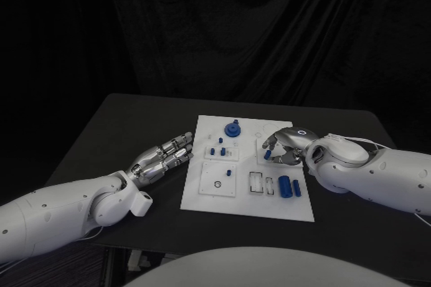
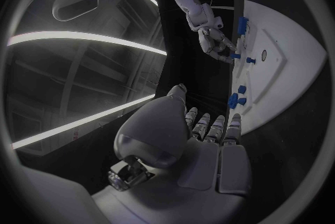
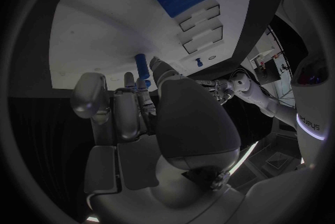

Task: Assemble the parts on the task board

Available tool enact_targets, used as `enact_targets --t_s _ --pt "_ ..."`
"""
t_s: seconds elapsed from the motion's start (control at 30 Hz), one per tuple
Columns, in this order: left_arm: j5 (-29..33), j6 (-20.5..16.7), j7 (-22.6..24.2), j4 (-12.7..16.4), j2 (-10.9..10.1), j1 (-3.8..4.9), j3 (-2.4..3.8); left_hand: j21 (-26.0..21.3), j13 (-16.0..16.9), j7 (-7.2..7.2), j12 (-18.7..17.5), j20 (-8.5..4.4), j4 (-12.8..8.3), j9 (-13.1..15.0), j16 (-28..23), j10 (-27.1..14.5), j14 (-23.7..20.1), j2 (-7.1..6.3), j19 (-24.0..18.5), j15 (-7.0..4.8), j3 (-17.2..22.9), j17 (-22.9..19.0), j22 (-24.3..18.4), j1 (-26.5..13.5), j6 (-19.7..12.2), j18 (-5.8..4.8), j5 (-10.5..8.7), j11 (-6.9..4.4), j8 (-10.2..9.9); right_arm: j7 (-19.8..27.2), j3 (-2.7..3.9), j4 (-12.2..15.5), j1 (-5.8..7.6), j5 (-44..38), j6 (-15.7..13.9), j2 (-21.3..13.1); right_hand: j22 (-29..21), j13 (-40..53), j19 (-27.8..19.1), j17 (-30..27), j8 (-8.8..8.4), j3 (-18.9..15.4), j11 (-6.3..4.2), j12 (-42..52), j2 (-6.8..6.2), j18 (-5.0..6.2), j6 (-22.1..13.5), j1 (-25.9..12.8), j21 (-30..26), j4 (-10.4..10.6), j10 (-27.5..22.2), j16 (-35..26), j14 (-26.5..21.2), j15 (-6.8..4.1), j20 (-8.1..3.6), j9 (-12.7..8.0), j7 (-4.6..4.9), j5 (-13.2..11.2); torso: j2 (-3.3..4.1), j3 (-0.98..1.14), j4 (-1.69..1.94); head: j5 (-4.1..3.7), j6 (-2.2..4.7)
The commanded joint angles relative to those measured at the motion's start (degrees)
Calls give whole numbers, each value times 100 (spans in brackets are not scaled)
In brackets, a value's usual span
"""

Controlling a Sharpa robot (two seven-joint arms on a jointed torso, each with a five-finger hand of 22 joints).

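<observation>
One blue peg (image 1: 269, 154) at right hand (image 1: 286, 145), not yet gripped

The task board (image 1: 202, 200) lies between my left hand (image 1: 166, 156) and my right hand (image 1: 286, 147), which is over its edge.

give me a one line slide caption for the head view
Right hand reaches around a small blue part on the white task board; left hand rests open beside it.

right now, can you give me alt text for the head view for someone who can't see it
The right hand reaches around a small blue peg on the white task board at the middle of a black table. The left hand rests open beside the board's left edge. A blue gear and two blue cylinders sit on the board.
</observation>
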Motion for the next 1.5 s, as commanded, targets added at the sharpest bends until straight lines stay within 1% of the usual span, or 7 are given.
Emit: enact_targets --t_s 0.03,0.23,0.5,1.07,1.27,1.4,1.5 --pt "39 41 767 17 5 -8 5 7 7 11 14 -2 -2 4 -22 5 -2 6 -2 -39 50 -9 -1 65 18 61 42 38 33 79 3 -44 -28 12 -74 30 807 -30 -21 103 45 55 -15 -35 28 -92 106 87 20 -31 189 -7 11 55 31 5 18 130 -1 -1 3 7 -1" --pt "39 46 743 15 -1 -11 5 7 7 11 14 -2 -2 4 -22 5 -2 6 -2 -39 51 -9 -1 65 18 61 42 38 33 86 3 -87 -48 12 -81 68 819 -105 -17 115 233 310 -60 -88 9 -98 499 240 113 -55 684 31 26 46 26 108 60 559 0 -5 1 19 -1" --pt "39 58 713 13 3 -17 5 5 5 15 10 0 -12 3 -22 3 -2 8 -3 -36 66 -9 -6 67 14 61 54 38 32 76 4 -113 -57 12 -97 88 830 -112 -7 117 329 531 -154 -97 -41 -103 688 359 194 -124 1032 46 38 -26 -34 221 81 740 -1 -2 13 2 -1" --pt "39 66 635 -6 20 -29 5 5 4 19 6 2 -19 3 -22 0 -2 9 -3 -33 77 -9 -10 68 13 61 56 38 32 66 11 30 -41 12 -368 -27 849 -80 21 128 605 669 -275 -133 -50 -122 1165 344 334 -181 1418 70 74 -129 -133 539 106 582 -5 -1 -2 42 -1" --pt "39 56 596 -6 14 -31 5 5 3 21 2 3 -22 2 -22 -2 -2 7 -3 -30 81 -9 -7 67 8 60 53 37 30 13 12 268 145 12 -366 -195 829 -85 -7 46 633 659 -274 -171 -46 -110 1207 311 266 -159 1446 -13 43 -130 -139 599 104 468 -13 2 -3 80 -1" --pt "39 74 590 -12 10 -31 5 4 3 20 2 9 -30 2 -22 -3 -2 -13 -4 -24 78 -9 -11 55 5 59 47 32 30 -67 11 541 369 13 -317 -340 823 -94 -17 22 652 658 -270 -204 -44 -107 1237 305 246 -153 1447 -38 35 -128 -138 634 96 417 -16 1 2 77 -1" --pt "39 105 599 -15 15 -31 5 6 5 -32 8 21 159 2 -22 -4 -2 -90 0 -11 -175 -9 -10 -221 2 57 -35 27 31 -132 11 783 499 13 -249 -453 810 -100 -36 -14 655 652 -266 -220 -50 -98 1239 295 197 -146 1446 -74 21 -126 -138 646 96 394 -19 -1 13 74 -1"
